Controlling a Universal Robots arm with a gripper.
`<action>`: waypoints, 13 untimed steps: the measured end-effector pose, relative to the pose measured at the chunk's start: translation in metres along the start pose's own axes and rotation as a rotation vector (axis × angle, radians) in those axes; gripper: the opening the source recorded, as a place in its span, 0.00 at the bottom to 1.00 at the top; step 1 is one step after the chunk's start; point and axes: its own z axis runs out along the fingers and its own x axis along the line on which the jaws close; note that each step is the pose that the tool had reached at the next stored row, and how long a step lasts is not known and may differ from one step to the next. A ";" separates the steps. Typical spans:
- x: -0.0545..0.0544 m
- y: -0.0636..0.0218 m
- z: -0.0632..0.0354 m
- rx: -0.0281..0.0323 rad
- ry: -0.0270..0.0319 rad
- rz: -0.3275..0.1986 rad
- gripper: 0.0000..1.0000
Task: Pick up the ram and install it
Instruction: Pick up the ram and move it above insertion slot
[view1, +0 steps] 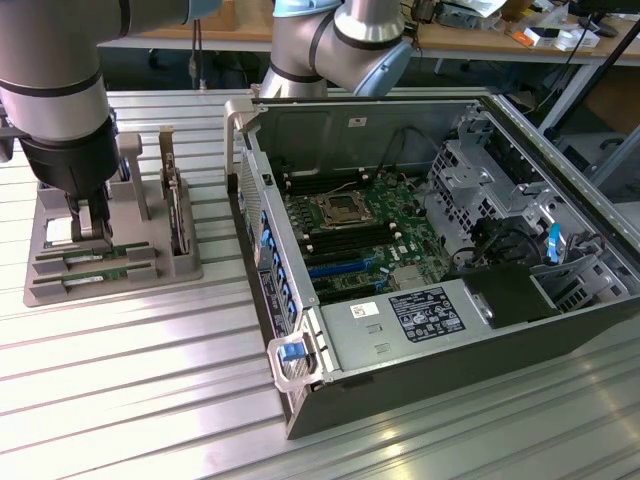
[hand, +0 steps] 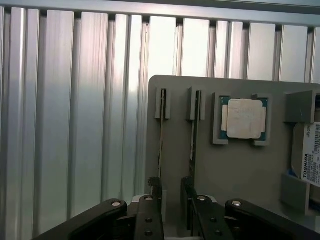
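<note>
Inspected the work area on the slatted aluminium table (view1: 130, 380). Found the gripper (view1: 90, 236) low over the grey parts holder (view1: 185, 268) at the exterior view's left — jaws spread apart, nothing clamped between them. Located the ram (view1: 115, 250) lying lengthwise on edge in its slot in that holder, directly below the black fingers (view1: 78, 225); cannot tell whether touched by them. Confirmed the ram not lifted and not installed. Noted a second memory stick (view1: 95, 277) of the same kind in the neighbouring slot, parallel and just beside. Noted a small square CPU chip (hand: 244, 118) seated in a recess on the far side of the ram from that second stick. Also noted a hard drive (view1: 176, 215) at the holder's end beyond the CPU chip, white label legible from the wrist view. From the wrist view, saw both sticks edge-on, running toward the fingers, with the gripper near their ends. Recorded the open computer case (view1: 430, 300) well apart to the exterior view's right, with the green motherboard (view1: 360, 225) exposed — black and blue memory slots (view1: 345, 255) just beside the processor socket (view1: 338, 210).
</note>
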 end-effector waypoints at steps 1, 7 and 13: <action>0.000 0.0004 0.0020 0.0000 0.0000 0.000 0.30; 0.000 0.0035 0.0141 -0.0001 0.0005 0.000 0.30; 0.004 0.0089 0.0284 -0.0002 0.0042 0.000 0.30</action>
